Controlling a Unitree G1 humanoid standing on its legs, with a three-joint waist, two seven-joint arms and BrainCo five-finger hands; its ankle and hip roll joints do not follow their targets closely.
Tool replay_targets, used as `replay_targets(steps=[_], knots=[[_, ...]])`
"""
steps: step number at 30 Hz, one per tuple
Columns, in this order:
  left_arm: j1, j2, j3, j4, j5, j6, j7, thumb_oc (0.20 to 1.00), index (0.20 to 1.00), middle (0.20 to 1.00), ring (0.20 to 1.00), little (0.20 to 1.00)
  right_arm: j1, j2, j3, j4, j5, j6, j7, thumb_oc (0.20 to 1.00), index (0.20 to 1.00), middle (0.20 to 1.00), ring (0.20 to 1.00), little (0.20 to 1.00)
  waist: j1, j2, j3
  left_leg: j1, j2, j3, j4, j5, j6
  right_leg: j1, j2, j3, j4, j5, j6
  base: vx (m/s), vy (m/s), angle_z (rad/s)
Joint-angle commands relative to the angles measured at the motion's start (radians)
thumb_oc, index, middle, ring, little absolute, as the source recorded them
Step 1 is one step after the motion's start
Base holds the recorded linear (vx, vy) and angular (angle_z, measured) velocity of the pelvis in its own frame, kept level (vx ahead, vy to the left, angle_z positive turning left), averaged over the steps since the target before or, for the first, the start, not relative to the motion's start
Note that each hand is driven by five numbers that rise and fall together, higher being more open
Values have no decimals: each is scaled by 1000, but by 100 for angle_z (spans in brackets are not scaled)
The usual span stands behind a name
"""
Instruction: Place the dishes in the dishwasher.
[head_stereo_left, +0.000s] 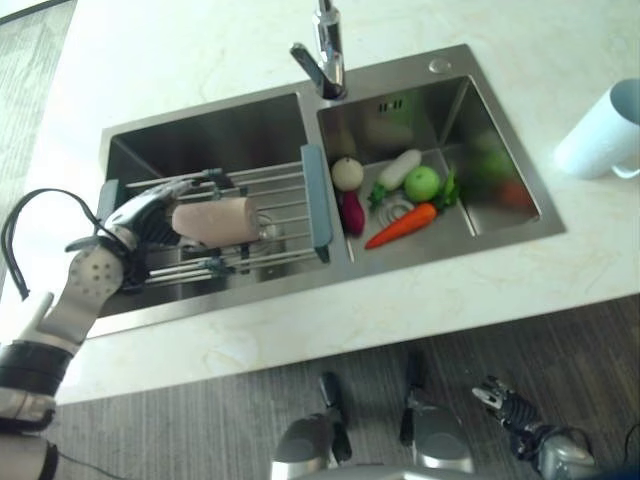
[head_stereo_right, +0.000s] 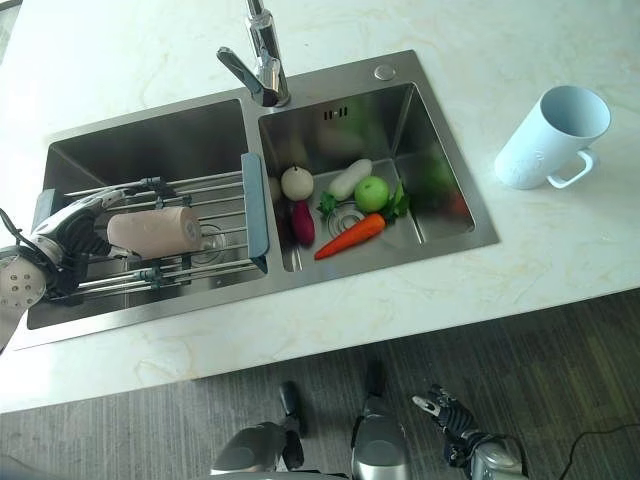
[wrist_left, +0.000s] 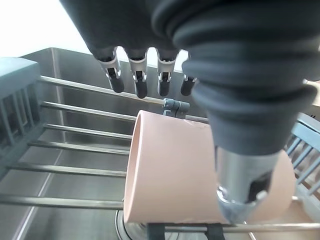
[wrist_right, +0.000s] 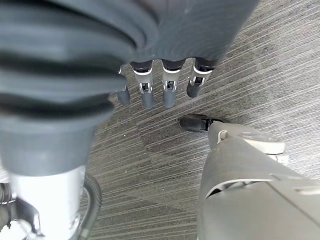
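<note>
1. Setting. A pale marble-patterned table (head_stereo_left: 250, 340) carries a double stainless sink (head_stereo_left: 505, 235) with a faucet (head_stereo_left: 325, 55) at the upper centre of the frame. A wire rack (head_stereo_left: 275, 215) with grey-blue end pieces spans the left basin.

2. Task object. A beige-pink cup (head_stereo_left: 215, 221) lies on its side on the rack rails, at the left of the frame, its open mouth turned away from the rack's right end piece. No dishwasher is visible.

3. Left hand. The left hand (head_stereo_left: 140, 215) sits at the cup at the left end of the rack. In the left wrist view its fingers (wrist_left: 140, 75) are straight beyond the cup's far side and the thumb lies across the near wall of the cup (wrist_left: 175, 175); the hand brackets the cup loosely, not clamped around it.

4. Right hand. The right hand (head_stereo_left: 510, 410) hangs low over the grey floor at the lower right of the frame, fingers (wrist_right: 167, 90) relaxed, holding nothing.

5. Other contents. The right basin holds toy produce: a carrot (head_stereo_left: 400, 226), a green apple (head_stereo_left: 422, 183), a white radish (head_stereo_left: 400, 168), an onion (head_stereo_left: 347, 173) and a purple vegetable (head_stereo_left: 352, 212). A pale blue mug (head_stereo_right: 550, 135) lies on the table at the upper right.

6. Handling, judged. The cup looks rigid, light and smooth-walled, so likely slippery and free to roll along the rails. A grasp across its mid-body, thumb opposing fingers, appears the soundest hold; a pinch at the rim would risk it pivoting.
</note>
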Motion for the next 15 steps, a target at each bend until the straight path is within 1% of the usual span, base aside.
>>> replay_targets(steps=[1,4,7,11,15], knots=[[-64,64,4,10,40,-25,-10,1000,1000,1000,1000,1000,12,-43,13,-38,42,7,-2,1000,1000,1000,1000,1000,-20,-8,-42,-112,-7,-35,151,-74,-4,-34,-84,-11,114,-87,119,0,0,0],[-63,70,0,19,51,-16,-23,1000,1000,1000,1000,1000,12,-46,10,-38,41,3,5,1000,1000,1000,1000,1000,-22,-7,-40,-113,-8,-33,152,-74,-3,-35,-86,-12,113,-86,119,0,0,0],[-64,73,-7,32,54,1,-15,1000,1000,1000,1000,1000,10,-51,12,-50,41,8,5,1000,1000,1000,1000,1000,-25,-5,-38,-116,-7,-31,153,-72,-4,-40,-86,-9,114,-84,119,0,0,0],[-82,71,-24,52,62,6,-3,1000,1000,1000,1000,1000,6,-53,17,-57,44,10,-1,1000,1000,1000,1000,1000,-30,-4,-33,-119,-7,-29,154,-71,-5,-48,-87,-6,116,-82,119,0,0,0],[-99,70,-38,69,74,13,-13,1000,1000,1000,1000,1000,3,-56,18,-57,53,7,-7,1000,1000,1000,1000,1000,-34,-5,-30,-124,-6,-27,158,-71,-6,-55,-88,-4,117,-80,119,0,0,0]])
